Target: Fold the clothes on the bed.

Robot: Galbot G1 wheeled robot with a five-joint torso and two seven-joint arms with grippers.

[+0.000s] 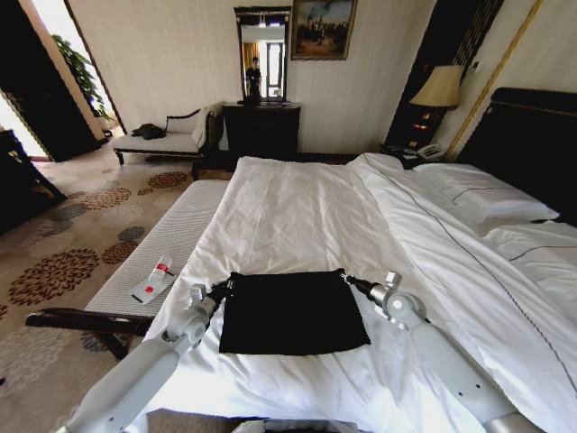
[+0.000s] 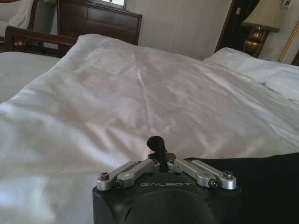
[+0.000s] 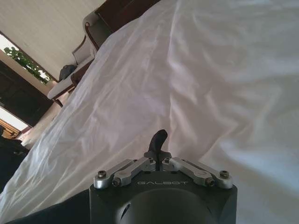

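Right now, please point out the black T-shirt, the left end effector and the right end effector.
black T-shirt (image 1: 290,314), head view, middle of the folded cloth.
left end effector (image 1: 222,288), head view, tips at the shirt's far left corner.
right end effector (image 1: 350,281), head view, tips at the shirt's far right corner.

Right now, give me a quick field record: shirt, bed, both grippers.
shirt: black T-shirt lies as a folded rectangle on the white duvet, no lettering showing
bed: white duvet wrinkled, pillows at the head end
left gripper: at the shirt's far left corner, jaws drawn together
right gripper: at the shirt's far right corner, jaws drawn together
beside bed: bench with a small red and white object
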